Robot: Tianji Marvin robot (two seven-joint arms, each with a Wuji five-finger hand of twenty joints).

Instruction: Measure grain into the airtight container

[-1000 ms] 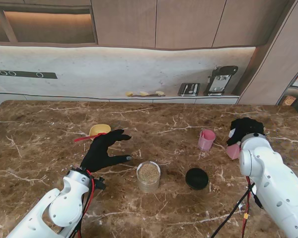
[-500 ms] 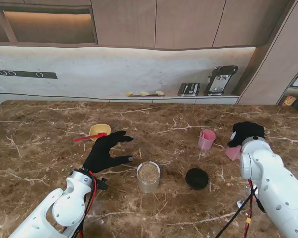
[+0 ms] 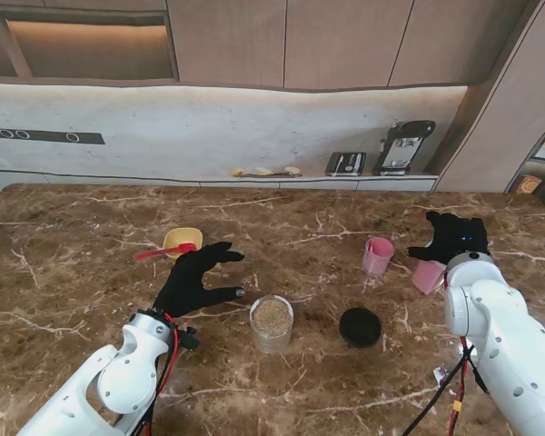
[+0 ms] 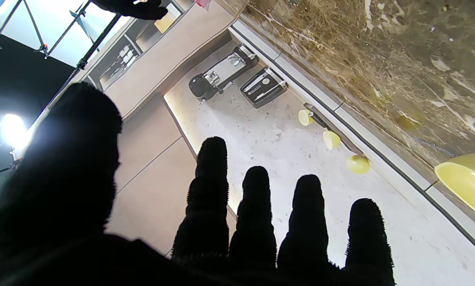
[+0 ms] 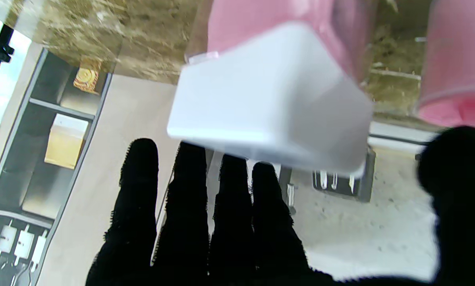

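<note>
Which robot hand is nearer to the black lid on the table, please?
Right, narrowly. The right robot hand sits farther from me and right of the black lid; the left robot hand lies well left, beyond the grain jar.

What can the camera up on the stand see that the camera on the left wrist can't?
Only the stand view shows the jar of grain, the black lid and the red scoop. It also shows the whole left hand, open and holding nothing.

Only the left wrist view shows the bright lamp and the hand's fingers from close up.

Both show the brown table, the yellow bowl, the coffee machine, the toaster and the right hand.
</note>
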